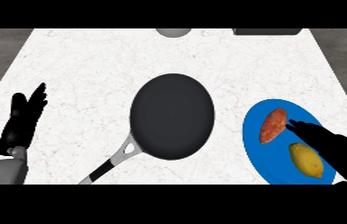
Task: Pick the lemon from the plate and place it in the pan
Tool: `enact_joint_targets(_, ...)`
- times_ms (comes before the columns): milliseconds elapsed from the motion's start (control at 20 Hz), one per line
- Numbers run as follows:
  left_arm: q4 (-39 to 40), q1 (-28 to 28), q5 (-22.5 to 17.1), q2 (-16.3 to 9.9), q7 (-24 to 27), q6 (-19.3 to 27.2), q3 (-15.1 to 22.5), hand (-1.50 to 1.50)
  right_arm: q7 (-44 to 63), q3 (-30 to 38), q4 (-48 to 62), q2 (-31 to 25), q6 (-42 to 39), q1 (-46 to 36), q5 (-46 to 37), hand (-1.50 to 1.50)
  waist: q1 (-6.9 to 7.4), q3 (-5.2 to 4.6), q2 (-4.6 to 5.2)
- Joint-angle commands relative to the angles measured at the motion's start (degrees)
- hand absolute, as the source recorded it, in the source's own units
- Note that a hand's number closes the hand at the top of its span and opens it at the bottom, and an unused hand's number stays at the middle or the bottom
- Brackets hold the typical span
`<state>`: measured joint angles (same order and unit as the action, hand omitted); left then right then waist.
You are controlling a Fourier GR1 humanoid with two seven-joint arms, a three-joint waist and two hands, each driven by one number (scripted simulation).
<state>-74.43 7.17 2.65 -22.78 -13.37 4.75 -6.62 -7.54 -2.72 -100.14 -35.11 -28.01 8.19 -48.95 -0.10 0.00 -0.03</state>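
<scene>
Your right hand (pixel 324 140) hovers with fingers straight over the plate (pixel 261 149), beside the lemon (pixel 306 160); left hand (pixel 24 120) rests open.

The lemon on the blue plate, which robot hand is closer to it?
Right. The right hand reaches over the plate, right beside the lemon. The left hand rests far across the counter.

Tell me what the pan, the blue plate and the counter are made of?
The pan looks like dark matte metal, perhaps non-stick: flat black, no shine, with a silvery and black handle. The blue plate could be glazed ceramic or plastic; its colour is smooth and even, so I can't say which. The counter looks like polished white marble or stone, going by its faint brownish veins.
</scene>
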Motion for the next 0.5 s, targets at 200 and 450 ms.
enact_joint_targets(200, -2.38, 1.32, 1.33, 0.49, -4.0, -1.68, -1.94, 0.0, -0.65, 1.46, 0.86, 3.03, -0.67, 1.0, -4.94, -1.5, -0.08, 0.0, -0.02)
enact_joint_targets(450, -3.01, -0.82, 2.52, 2.07, -2.6, -1.87, -1.73, 0.0, -7.17, 0.36, 13.54, 3.65, 6.1, -2.79, -10.05, 1.5, 0.22, 0.03, 0.03)
